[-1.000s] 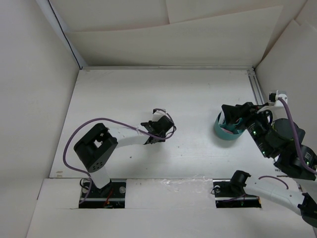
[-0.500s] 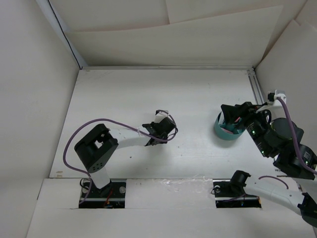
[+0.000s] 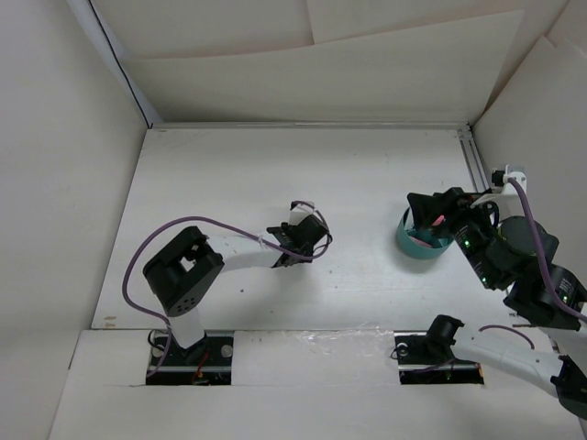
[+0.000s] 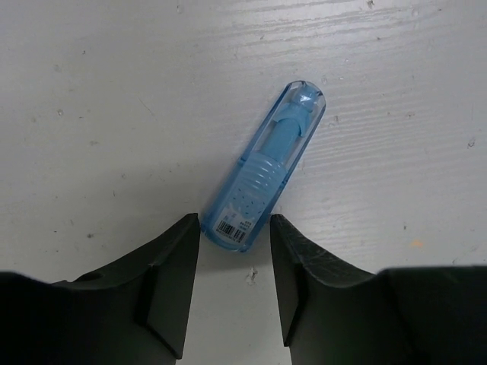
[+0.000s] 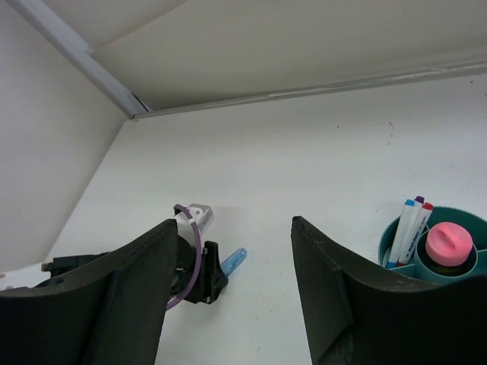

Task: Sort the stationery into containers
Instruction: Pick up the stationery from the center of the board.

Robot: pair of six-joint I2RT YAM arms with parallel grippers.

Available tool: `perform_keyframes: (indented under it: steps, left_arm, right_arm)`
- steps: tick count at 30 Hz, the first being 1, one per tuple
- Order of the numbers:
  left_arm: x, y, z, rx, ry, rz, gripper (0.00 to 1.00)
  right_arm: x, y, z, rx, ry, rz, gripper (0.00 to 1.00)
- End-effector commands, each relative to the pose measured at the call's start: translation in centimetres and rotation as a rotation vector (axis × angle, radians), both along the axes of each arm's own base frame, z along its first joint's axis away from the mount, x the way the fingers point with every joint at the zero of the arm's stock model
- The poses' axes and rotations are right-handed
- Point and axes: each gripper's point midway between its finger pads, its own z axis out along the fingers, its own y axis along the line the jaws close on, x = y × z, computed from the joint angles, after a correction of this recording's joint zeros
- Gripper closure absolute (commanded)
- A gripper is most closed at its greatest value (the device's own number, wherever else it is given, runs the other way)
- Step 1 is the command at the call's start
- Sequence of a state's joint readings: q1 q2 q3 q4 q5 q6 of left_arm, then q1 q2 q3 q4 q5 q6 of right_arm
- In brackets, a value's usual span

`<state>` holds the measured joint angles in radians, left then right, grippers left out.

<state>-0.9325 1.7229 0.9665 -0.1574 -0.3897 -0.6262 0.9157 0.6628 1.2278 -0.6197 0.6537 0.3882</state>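
**Left arm.** The left end effector sits low over the counter, left of centre. In the left wrist view its fingers stand apart, and nothing is clamped. The blue marker lies flat on the counter and points away from the wrist at a slant to the right. Its near, barcoded end lies just in the gap between the two fingertips. Whether either finger touches it cannot be told. The right wrist view shows the same marker just beside the left end effector.

**Container.** The teal cup stands upright on the right part of the counter, well apart from the marker. Inner dividers split it into compartments. One round compartment holds the pink-capped glue stick. The neighbouring compartment holds three thin white pens, tips up.

**Right arm.** The right end effector hangs above the cup's far rim. Its fingers are spread wide with nothing between them.

**Task status (judgement).**
- Done: the glue stick and three pens are sorted into the cup.
- Left: the blue marker, the only loose item that shows in these views.
- Step in hand: the left arm is lined up for a pick. The grasp is not yet made.
- Next: the marker must be clamped, lifted, carried right to the cup and dropped into a free compartment.
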Motion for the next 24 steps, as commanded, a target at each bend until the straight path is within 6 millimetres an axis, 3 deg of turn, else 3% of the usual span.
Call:
perform_keyframes:
  steps: [1, 3, 9, 13, 19, 24]
  left_arm:
    - [0.3, -0.2, -0.2, 0.021, -0.005, -0.008, 0.63]
    - [0.5, -0.4, -0.1, 0.013, -0.012, -0.008, 0.64]
    - [0.3, -0.1, -0.4, 0.02, -0.006, -0.008, 0.88]
    - [-0.1, -0.7, 0.9, -0.03, -0.003, -0.028, 0.98]
    - [-1.8, -3.9, 5.2, -0.216, 0.043, -0.142, 1.0]
    - [-3.1, -7.8, 12.0, -0.427, 0.037, -0.305, 1.0]
  right_arm:
    - [-0.1, -0.2, 2.2, 0.048, -0.051, 0.002, 0.34]
    - [0.1, 0.0, 2.1, 0.041, -0.045, 0.002, 0.34]
    - [0.2, 0.2, 1.6, 0.032, -0.039, 0.002, 0.34]
    - [0.2, 0.2, 1.6, 0.032, -0.039, 0.002, 0.34]
    - [0.6, 0.1, 0.5, 0.009, -0.022, -0.021, 0.34]
    - [0.4, -1.8, -0.2, -0.009, -0.004, -0.093, 0.34]
